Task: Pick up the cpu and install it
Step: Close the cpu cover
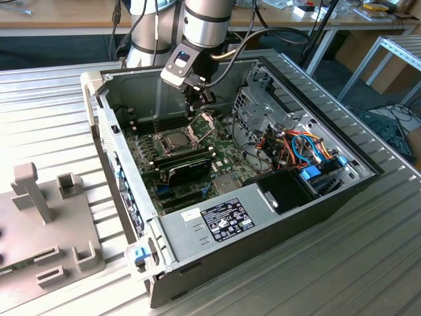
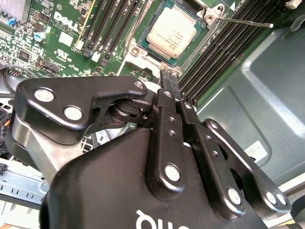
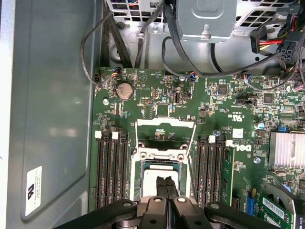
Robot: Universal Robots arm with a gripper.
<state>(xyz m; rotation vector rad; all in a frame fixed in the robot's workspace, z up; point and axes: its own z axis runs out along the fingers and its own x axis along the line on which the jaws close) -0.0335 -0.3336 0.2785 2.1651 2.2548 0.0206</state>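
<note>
The cpu (image 1: 176, 139), a flat square chip with a dull silver top, lies in the open socket on the green motherboard (image 1: 220, 158) inside the computer case. It also shows in both wrist views (image 2: 170, 32) (image 3: 151, 183). The hinged socket frame (image 1: 202, 125) (image 3: 165, 128) stands tilted up behind it, and a thin metal lever (image 2: 245, 21) sticks out beside the socket. My gripper (image 1: 199, 102) (image 2: 170, 81) (image 3: 166, 183) hangs just above the far edge of the socket. Its two black fingers are pressed together with nothing between them.
A black expansion card (image 1: 187, 172) lies close in front of the socket, with memory slots (image 3: 110, 167) on both sides. A drive cage (image 1: 260, 108), coloured cables (image 1: 299, 148) and the power supply (image 1: 217, 220) crowd the exterior view's right. A grey fixture (image 1: 46, 224) stands outside the case.
</note>
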